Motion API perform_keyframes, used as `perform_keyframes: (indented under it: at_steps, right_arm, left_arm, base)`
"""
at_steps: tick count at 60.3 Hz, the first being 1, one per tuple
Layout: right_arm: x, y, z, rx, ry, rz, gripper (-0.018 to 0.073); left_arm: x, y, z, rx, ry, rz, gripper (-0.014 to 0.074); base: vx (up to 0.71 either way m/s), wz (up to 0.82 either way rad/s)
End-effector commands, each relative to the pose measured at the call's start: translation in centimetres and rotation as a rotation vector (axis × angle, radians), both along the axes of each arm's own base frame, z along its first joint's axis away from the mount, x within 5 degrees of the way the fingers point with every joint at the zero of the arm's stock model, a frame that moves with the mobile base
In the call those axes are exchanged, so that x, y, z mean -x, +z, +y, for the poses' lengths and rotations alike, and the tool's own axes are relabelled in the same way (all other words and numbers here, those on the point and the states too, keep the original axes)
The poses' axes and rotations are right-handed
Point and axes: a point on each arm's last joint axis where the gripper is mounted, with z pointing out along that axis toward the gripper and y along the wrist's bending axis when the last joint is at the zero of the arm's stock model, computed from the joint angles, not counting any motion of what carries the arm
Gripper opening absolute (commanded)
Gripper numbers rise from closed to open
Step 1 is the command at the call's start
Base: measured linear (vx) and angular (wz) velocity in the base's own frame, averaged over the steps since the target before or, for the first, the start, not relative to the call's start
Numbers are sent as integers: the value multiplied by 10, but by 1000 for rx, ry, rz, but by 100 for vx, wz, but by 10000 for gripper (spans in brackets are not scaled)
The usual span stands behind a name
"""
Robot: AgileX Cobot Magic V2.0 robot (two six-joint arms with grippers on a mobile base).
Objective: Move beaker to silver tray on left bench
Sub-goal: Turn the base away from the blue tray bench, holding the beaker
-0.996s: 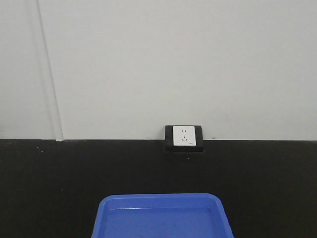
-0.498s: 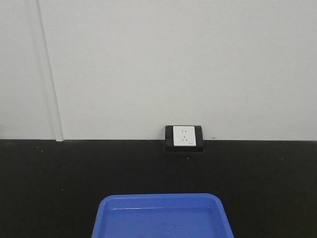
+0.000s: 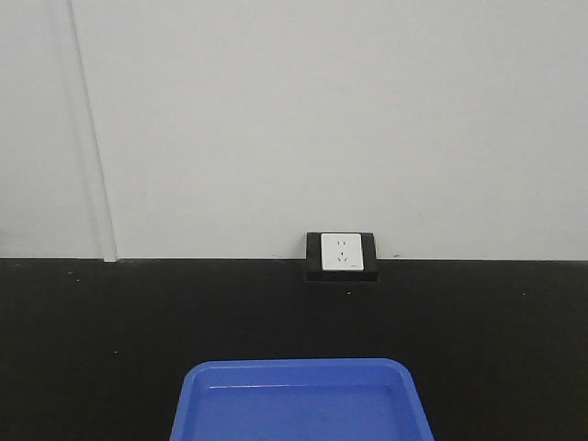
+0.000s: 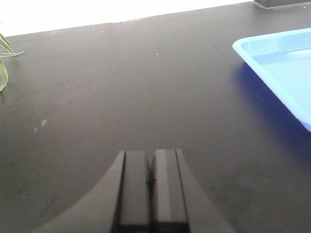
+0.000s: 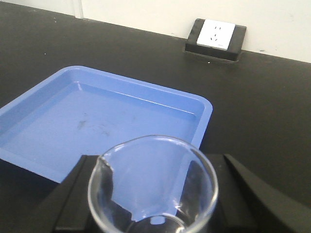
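The small clear glass beaker (image 5: pixel 151 187) sits between the black fingers of my right gripper (image 5: pixel 153 204), which is shut on it. It is held above the near right corner of the blue plastic tray (image 5: pixel 73 121). My left gripper (image 4: pixel 150 167) is shut and empty, low over the bare black worktop (image 4: pixel 121 87). The silver tray and the left bench are out of view. Neither gripper shows in the front view.
The blue tray also shows in the front view (image 3: pixel 303 400) and at the right edge of the left wrist view (image 4: pixel 279 63). A wall socket (image 3: pixel 340 254) sits at the back of the worktop, also in the right wrist view (image 5: pixel 215 35). Green leaves (image 4: pixel 5 53) reach in at the left.
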Motion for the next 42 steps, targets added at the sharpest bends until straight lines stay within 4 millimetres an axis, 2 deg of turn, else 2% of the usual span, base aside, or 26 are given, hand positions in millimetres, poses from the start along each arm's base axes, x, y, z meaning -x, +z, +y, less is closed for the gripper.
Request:
perform_keyframes:
  at_steps: [1,42]
  right_arm:
    - [-1,13,4,-29,33,-59,-11]
    - [-1,13,4,-29,33,-59,-11]
  left_arm:
    - [-2,0,-1,7,-11,-62,1]
    - [-2,0,-1,7,-11,-62,1]
  base:
    - [0,0]
    - [0,0]
